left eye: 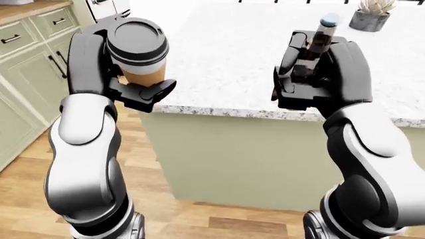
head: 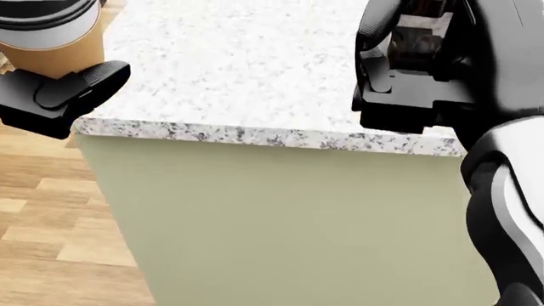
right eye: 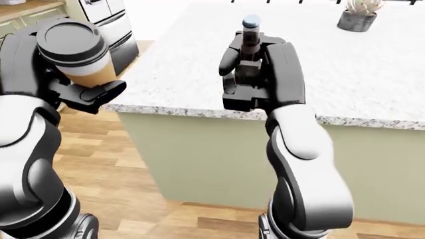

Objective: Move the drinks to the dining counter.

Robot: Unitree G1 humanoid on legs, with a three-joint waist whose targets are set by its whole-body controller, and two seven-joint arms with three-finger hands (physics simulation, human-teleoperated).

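Both drinks were carried, none set down: left hand (left eye: 136, 82) fingers clamped on the coffee cup (left eye: 138, 52), right hand (right eye: 255, 74) on the dark bottle (right eye: 249, 42), at the counter (left eye: 225, 55) edge.

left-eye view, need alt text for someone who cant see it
A humanoid robot holds a drink in each hand at the edge of a speckled granite counter: the left hand grips a lidded paper coffee cup, the right hand a dark bottle. A potted plant sits at the top right, green cabinets at left.
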